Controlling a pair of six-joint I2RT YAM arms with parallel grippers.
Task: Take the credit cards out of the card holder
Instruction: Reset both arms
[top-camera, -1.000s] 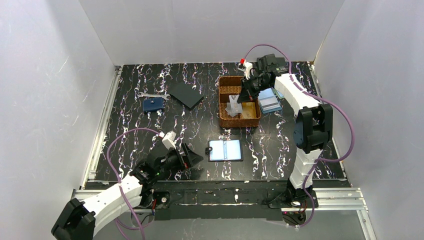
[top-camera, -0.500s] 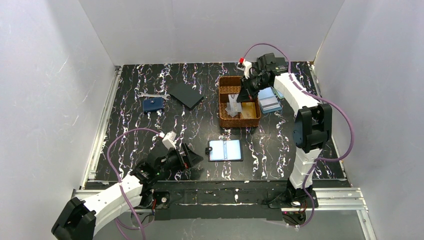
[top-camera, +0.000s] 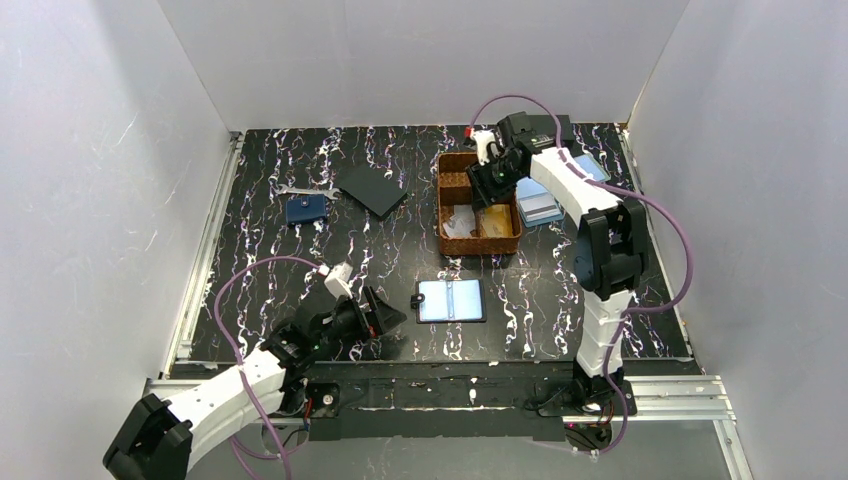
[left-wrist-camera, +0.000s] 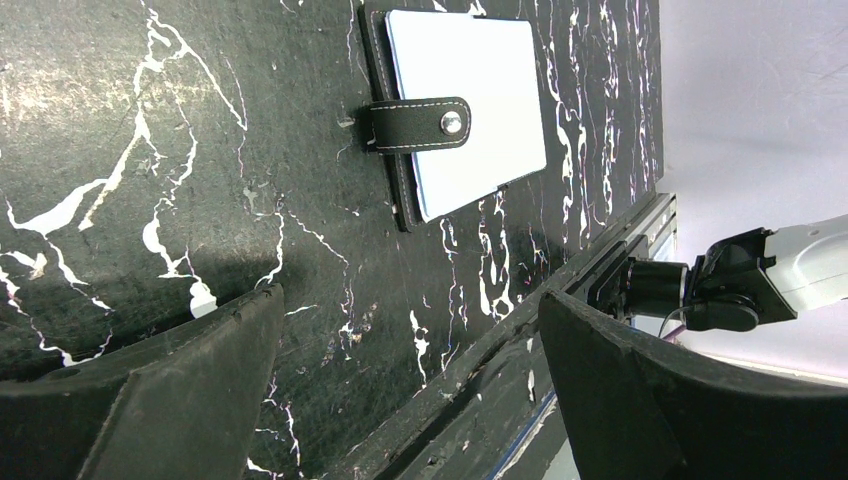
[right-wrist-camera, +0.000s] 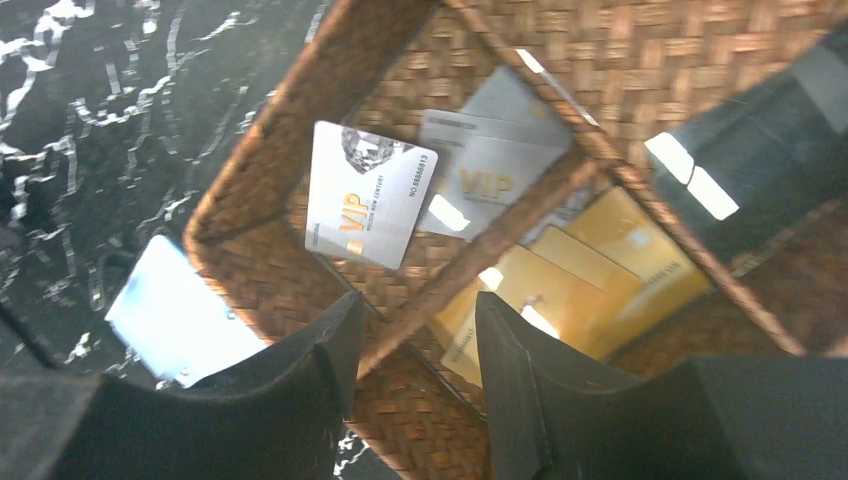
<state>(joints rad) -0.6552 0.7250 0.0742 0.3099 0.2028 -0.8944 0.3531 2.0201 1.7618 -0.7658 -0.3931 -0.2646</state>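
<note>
From above, we see the card holder (top-camera: 450, 300) lying open by our left claw (top-camera: 390, 315), and our right claw (top-camera: 490, 182) over the basket (top-camera: 442, 210). Left wrist: that claw is wide open and empty. Right wrist: this claw is open and empty too. The credit cards (right-wrist-camera: 368, 195) lie in the basket. They look thin, stiff and slippery, so we think pinching an edge is best.

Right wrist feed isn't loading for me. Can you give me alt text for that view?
The right gripper, open and empty, hangs over a woven basket. Silver VIP cards lie in one compartment and gold cards in the next, across a divider.
</note>
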